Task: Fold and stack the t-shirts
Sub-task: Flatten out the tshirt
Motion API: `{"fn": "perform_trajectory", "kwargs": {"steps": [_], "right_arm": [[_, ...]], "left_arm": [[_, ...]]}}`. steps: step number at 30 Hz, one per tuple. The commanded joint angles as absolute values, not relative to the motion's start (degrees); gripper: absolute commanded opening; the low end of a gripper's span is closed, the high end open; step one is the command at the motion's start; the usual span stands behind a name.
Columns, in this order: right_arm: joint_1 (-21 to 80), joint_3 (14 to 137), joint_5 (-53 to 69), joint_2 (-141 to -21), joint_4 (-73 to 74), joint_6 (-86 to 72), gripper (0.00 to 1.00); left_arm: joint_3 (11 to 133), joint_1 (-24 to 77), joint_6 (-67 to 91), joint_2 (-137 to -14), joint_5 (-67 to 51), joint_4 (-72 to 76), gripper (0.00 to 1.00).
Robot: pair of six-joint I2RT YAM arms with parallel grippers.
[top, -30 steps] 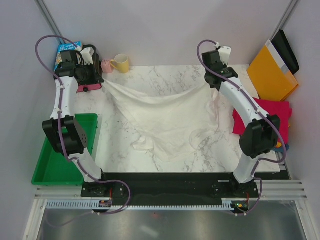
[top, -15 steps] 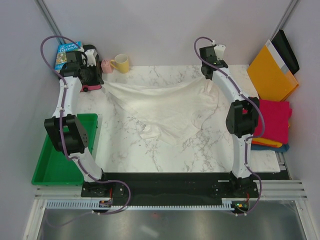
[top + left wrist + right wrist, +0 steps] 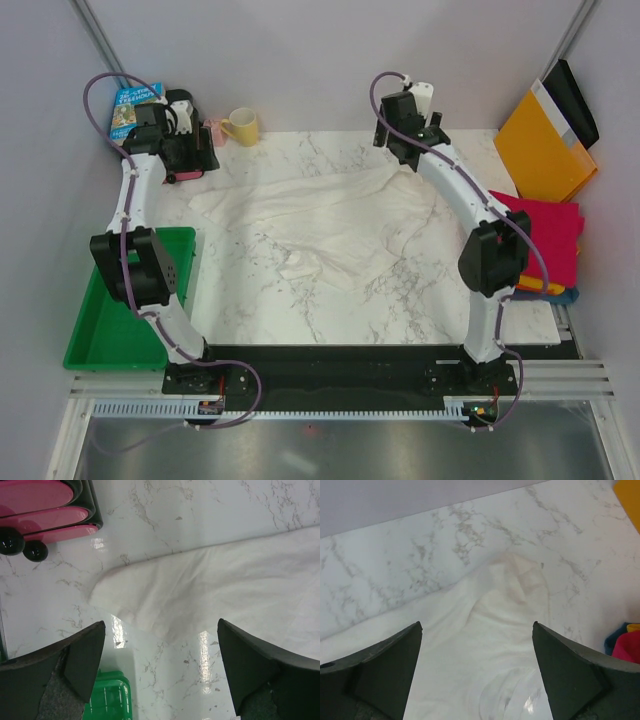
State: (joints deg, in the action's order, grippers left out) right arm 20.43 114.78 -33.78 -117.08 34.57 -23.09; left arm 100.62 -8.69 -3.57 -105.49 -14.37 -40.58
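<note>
The white t-shirt [image 3: 320, 215] lies wrinkled and spread across the back half of the marbled table. My left gripper [image 3: 196, 158] hovers over its left corner [image 3: 200, 595] with jaws wide open and nothing between them [image 3: 160, 672]. My right gripper [image 3: 402, 150] hangs above the shirt's right corner [image 3: 512, 587], also open and empty [image 3: 477, 672]. At the right table edge a folded crimson shirt [image 3: 548, 235] tops a stack, with orange and dark blue edges [image 3: 560, 292] showing under it; the stack's corner [image 3: 626, 645] shows in the right wrist view.
A green tray [image 3: 110, 320] sits at the left edge, its corner [image 3: 107, 697] under my left fingers. A black-and-pink object [image 3: 180, 170], a pink cup [image 3: 213, 131], a yellow mug [image 3: 240, 125] and a blue book [image 3: 130, 100] stand back left. An orange envelope [image 3: 545, 150] leans back right.
Both grippers opened and let go of the white shirt's upper corners. The shirt dropped from a stretched hang to lie on the table. The right gripper moved back and left.
</note>
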Motion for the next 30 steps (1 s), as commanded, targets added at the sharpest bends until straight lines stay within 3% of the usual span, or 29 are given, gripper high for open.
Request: {"fn": "perform_trajectory", "kwargs": {"steps": [1, 2, 4, 5, 7, 8, 10, 11, 14, 18, 22, 30], "right_arm": [[29.07, 102.77, -29.62, -104.52, 32.26, -25.99, 0.98], [32.66, 100.05, -29.18, -101.72, 32.95, -27.49, 0.97], [36.11, 91.52, -27.69, -99.41, 33.31, -31.53, 0.81], [39.43, 88.62, -26.73, -97.58, 33.31, -35.73, 0.63], [42.96, 81.15, -25.31, -96.25, 33.05, -39.62, 0.40], [46.72, 79.12, -25.83, -95.37, 32.79, -42.77, 0.22], [50.43, 74.54, -27.24, -95.36, 32.17, -44.81, 0.26], [53.76, 73.66, -27.77, -96.14, 32.43, -45.87, 0.35], [60.08, 72.33, -29.78, -98.51, 31.38, -48.43, 0.39], [66.87, 80.22, -31.29, -105.80, 30.85, -44.32, 0.45], [70.66, 89.98, -32.17, -113.98, 32.34, -41.67, 0.57], [70.93, 100.36, -32.60, -124.80, 34.63, -41.92, 0.62]], "left_arm": [[99.94, -8.53, -3.52, -98.89, -13.09, -37.79, 1.00], [99.50, -8.44, -4.04, -98.01, -13.36, -37.97, 1.00], [98.44, -8.61, -4.66, -95.72, -15.11, -38.84, 0.98], [97.74, -8.79, -5.18, -94.76, -15.73, -39.80, 0.97], [95.55, -8.96, -5.54, -92.12, -17.22, -40.86, 0.96], [94.58, -9.40, -5.80, -91.15, -17.66, -41.65, 0.95], [91.51, -9.84, -6.24, -88.17, -20.56, -42.27, 0.95], [90.19, -9.93, -6.59, -87.20, -21.35, -42.36, 0.95], [85.44, -9.93, -6.94, -83.94, -23.55, -42.45, 0.95], [80.78, -9.93, -6.59, -81.39, -24.61, -42.45, 0.95], [78.23, -10.02, -6.94, -79.54, -24.87, -42.63, 0.94], [74.88, -10.02, -9.05, -76.73, -24.00, -43.33, 0.94]]}}
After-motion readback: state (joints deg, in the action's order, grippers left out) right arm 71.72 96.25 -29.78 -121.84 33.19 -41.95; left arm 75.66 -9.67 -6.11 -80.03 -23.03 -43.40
